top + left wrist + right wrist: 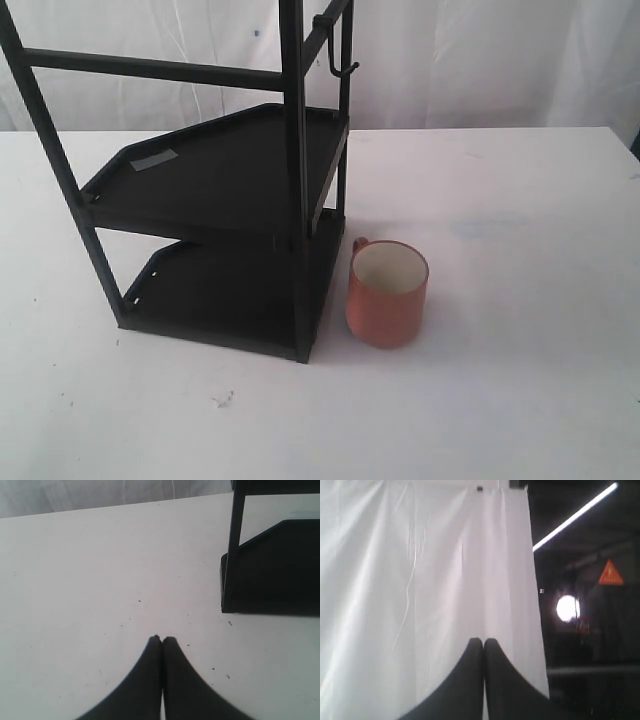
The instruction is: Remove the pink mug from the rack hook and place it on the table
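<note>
My left gripper (161, 639) and right gripper (483, 641) both have jaws together on nothing, while the squat salmon-pink mug (387, 293) stands mouth-up on the broad white table (520, 380) just beside the black metal rack (230, 190), below its bare J-shaped hook (340, 62), on my right arm's side.

Bright, hazy light; table (520, 400) looks washed out, perhaps overexposed.

I count one mug (387, 293); one rack (296, 200) with two shelves (220, 170); one hook (333, 68); one tape strip (152, 160); one surface (520, 380); two left fingers (142, 685); two right fingers (462, 685).
</note>
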`<control>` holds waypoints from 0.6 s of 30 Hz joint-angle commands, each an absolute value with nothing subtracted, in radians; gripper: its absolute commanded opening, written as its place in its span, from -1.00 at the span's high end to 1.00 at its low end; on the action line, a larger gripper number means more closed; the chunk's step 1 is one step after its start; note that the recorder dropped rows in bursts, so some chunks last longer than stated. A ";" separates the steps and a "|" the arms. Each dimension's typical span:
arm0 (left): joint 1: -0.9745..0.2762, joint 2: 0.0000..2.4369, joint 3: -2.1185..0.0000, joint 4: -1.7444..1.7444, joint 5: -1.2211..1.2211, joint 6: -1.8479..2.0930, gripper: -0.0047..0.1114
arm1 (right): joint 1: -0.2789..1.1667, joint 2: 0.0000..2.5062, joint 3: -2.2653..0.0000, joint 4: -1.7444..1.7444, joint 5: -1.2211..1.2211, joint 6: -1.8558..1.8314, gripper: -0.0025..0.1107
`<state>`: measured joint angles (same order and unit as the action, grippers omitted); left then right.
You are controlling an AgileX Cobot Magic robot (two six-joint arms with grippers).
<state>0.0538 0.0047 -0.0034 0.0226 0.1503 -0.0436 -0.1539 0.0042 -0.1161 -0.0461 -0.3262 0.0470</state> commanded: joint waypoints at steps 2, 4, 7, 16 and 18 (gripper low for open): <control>0.048 0.009 0.000 0.024 0.150 -0.049 0.92 | -0.160 0.000 0.000 -0.063 -0.130 0.132 0.96; 0.048 0.011 0.000 0.024 0.150 -0.049 0.92 | -0.160 0.000 0.000 -0.063 -0.006 0.125 0.96; 0.048 0.011 0.000 0.024 0.150 -0.049 0.92 | -0.160 0.000 0.000 -0.061 0.239 0.052 0.96; 0.048 0.011 0.000 0.024 0.150 -0.049 0.92 | -0.147 0.000 0.000 -0.059 0.303 0.052 0.96; 0.048 0.011 0.000 0.024 0.150 -0.049 0.92 | -0.148 0.000 0.000 -0.059 0.303 0.052 0.96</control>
